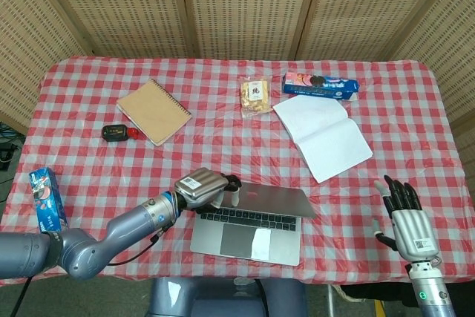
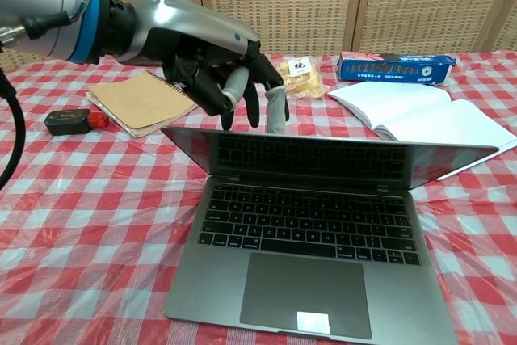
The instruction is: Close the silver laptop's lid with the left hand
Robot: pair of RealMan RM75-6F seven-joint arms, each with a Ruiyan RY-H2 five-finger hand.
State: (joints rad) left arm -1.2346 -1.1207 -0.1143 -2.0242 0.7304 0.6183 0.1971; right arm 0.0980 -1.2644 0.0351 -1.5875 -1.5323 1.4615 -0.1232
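- Pressing down on the back of the half-lowered lid, the left hand rests its curled fingertips along the top edge of the slim silver metal laptop, holding nothing.
- Sitting at the near edge of the red-and-white checked tablecloth, the laptop has its lid tilted low over the keyboard, not yet shut.
- Right hand hovers level near the table's right corner, fingers spread apart and empty.
- Beyond the laptop lie an open white paper notebook and a tan spiral-bound notebook.
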